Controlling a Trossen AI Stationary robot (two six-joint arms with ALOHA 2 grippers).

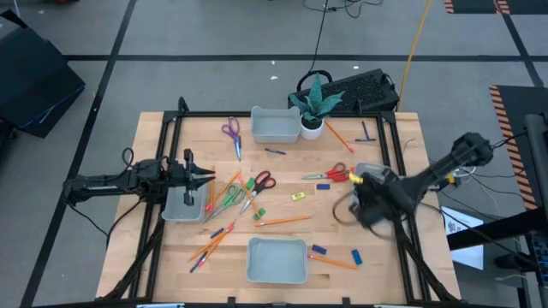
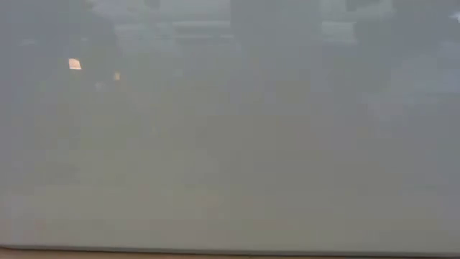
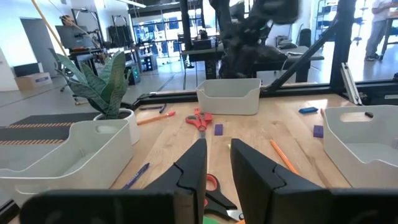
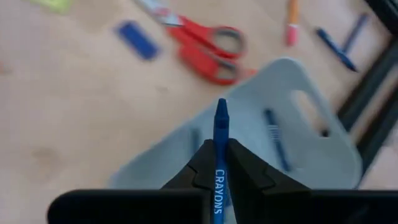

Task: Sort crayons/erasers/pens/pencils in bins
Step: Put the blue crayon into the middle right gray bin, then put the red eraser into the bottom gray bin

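My right gripper (image 4: 219, 149) is shut on a blue crayon (image 4: 220, 121) marked CRAYONS. It hovers above the right-hand grey bin (image 4: 298, 137), which holds a dark blue stick (image 4: 277, 140). In the high view this gripper (image 1: 361, 204) is at the table's right. My left gripper (image 1: 208, 178) stands open over the left bin (image 1: 182, 207), with nothing between its fingers (image 3: 193, 165). Orange pencils (image 1: 282, 221), dark pens (image 1: 274, 151) and small erasers (image 1: 355, 255) lie scattered on the wooden table. The low view is fogged grey. My right gripper pinches the crayon's paper-wrapped body (image 4: 219, 163) between its two fingers. The crayon lies along the fingers, and its pointed tip (image 4: 221, 106) sticks out past the fingertips. The fingers slant down toward the bin. The crayon is lifted clear of bin and table.
Two more grey bins stand at the far middle (image 1: 276, 126) and near middle (image 1: 276, 259). A white plant pot (image 1: 312, 128) is beside the far bin. Red scissors (image 4: 205, 50) and a blue eraser (image 4: 137, 38) lie by the right bin; purple scissors (image 1: 233, 133) lie far left.
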